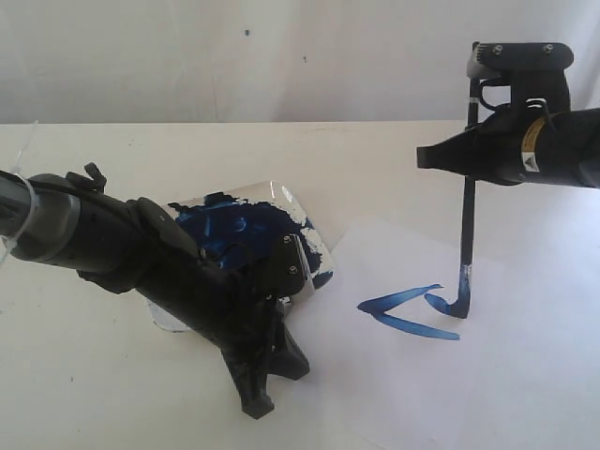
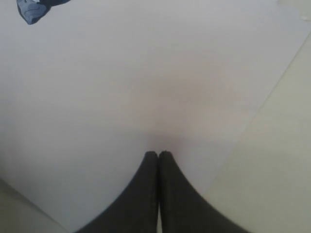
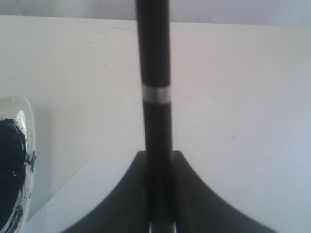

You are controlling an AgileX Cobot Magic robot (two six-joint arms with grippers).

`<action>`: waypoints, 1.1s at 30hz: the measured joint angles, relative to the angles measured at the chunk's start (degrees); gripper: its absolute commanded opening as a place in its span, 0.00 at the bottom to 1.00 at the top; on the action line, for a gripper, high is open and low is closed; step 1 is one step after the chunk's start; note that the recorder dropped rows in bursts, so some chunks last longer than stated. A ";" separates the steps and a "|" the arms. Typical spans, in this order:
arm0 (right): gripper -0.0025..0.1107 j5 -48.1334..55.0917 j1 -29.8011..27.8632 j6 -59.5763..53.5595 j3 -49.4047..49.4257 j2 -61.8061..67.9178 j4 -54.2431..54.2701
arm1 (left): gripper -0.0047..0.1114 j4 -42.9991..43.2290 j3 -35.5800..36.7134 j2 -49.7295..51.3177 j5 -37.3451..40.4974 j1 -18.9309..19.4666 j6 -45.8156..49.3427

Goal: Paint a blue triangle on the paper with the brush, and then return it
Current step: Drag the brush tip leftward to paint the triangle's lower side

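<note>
My right gripper [image 3: 159,158] is clamped tight on the brush [image 1: 466,225], which stands nearly upright between my fingers, with its white band just past them. Below my grip, the blue-stained tip meets the paper [image 1: 506,384] at the end of the blue triangle [image 1: 405,309] nearest my right arm. My left gripper [image 2: 158,156] is pressed closed and holds nothing. Its tips are over the paper near an edge, and the paint dish [image 1: 286,199] lies beside that arm.
</note>
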 measured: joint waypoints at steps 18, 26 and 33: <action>0.02 -5.86 0.00 0.23 -1.64 0.37 2.18 | 0.04 0.00 0.00 0.00 0.00 0.00 0.00; 0.02 -5.72 0.00 0.46 -4.05 3.23 2.18 | 0.04 0.00 0.00 0.00 0.00 0.00 0.00; 0.02 -2.26 0.00 0.46 -4.05 3.68 2.18 | 0.04 0.00 0.00 0.00 0.00 0.00 0.00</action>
